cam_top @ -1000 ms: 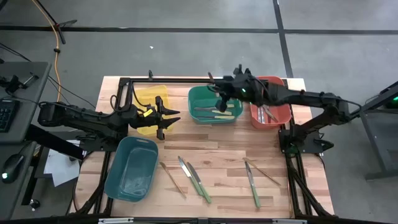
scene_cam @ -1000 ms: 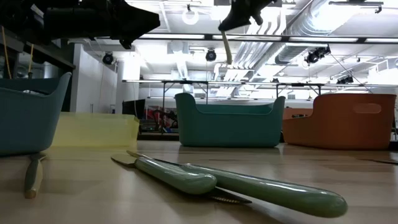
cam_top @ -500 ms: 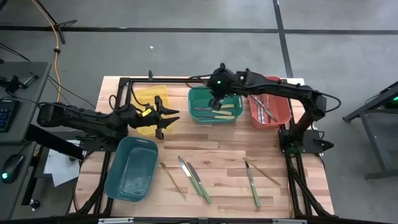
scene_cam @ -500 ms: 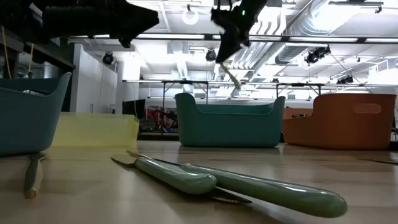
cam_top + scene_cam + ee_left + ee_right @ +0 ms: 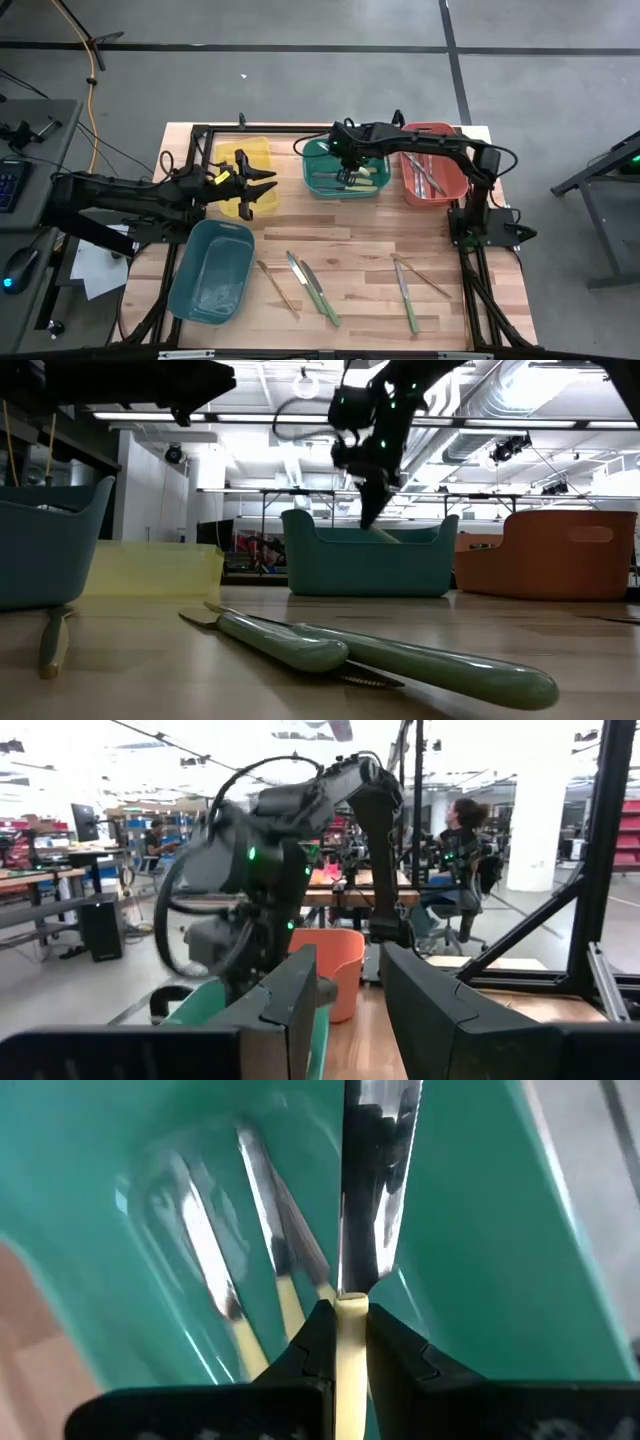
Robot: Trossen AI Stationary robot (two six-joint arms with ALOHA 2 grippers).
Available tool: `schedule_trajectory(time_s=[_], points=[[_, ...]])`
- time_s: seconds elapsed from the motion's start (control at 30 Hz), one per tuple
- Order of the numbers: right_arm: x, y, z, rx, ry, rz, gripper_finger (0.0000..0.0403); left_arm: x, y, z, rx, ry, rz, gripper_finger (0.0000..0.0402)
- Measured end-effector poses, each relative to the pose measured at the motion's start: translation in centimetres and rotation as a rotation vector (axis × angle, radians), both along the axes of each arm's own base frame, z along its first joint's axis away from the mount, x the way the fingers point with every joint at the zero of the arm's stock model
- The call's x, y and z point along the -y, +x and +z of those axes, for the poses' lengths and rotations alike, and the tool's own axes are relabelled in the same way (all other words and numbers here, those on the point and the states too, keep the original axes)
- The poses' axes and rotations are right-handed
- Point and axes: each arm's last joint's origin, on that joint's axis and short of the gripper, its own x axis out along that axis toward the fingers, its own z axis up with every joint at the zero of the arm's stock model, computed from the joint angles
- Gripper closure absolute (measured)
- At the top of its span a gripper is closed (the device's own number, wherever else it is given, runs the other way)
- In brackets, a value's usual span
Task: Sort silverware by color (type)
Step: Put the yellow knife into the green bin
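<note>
My right gripper (image 5: 349, 170) hangs over the green bin (image 5: 322, 152), pointing steeply down, shut on a yellow-handled knife (image 5: 352, 1230) whose steel blade sticks out above the bin. Other yellow-handled pieces (image 5: 232, 1325) lie on the bin's floor. My left gripper (image 5: 270, 190) stands open and empty beside the yellow bin (image 5: 240, 160), pointing level toward the table's right. Green-handled knives (image 5: 318, 290) and wooden-handled pieces (image 5: 277, 287) lie flat on the near part of the table. My right gripper pinches the knife's yellow handle (image 5: 351, 1342) between its two fingers, just behind where the blade begins. The fingers come from above, slanting down, and cross the knife. The knife lies across the fingers over the green bin, its handle end lower.
A red bin (image 5: 445, 190) with silver pieces stands right of the green one, and a teal bin (image 5: 212, 272) sits at the near left. Another green-handled knife (image 5: 406, 297) and a wooden-handled piece (image 5: 425, 276) lie at the near right. People sit in the room beyond.
My right gripper has moved down over the green bin, tipping from a slant to steeply down. The knife has gone with it, its handle end now dipping toward the bin. My left gripper has drawn back slightly toward the table's left.
</note>
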Motion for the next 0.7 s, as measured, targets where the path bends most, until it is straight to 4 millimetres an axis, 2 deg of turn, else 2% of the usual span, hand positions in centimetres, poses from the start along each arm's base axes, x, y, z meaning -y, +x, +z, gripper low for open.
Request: schedule_trajectory(time_s=[0.2,0.4,0.57,0.7], points=[[1.4,0.2,-2.9,-0.093,0.042,-0.031,0.0386,0.0,-0.1,-0.2,-0.023,-0.001,0.004,0.0298],[1.9,0.7,-5.0,-0.123,0.083,-0.029,0.0386,0.0,-0.1,-0.4,-0.048,-0.003,0.004,0.0298],[2.1,1.1,-6.3,-0.146,0.095,-0.029,0.0386,0.0,-0.1,-0.4,-0.048,-0.003,0.004,0.0298],[2.2,1.3,-6.4,-0.127,0.088,-0.032,0.038,0.0,-0.1,-0.4,-0.048,-0.003,0.004,0.0298]])
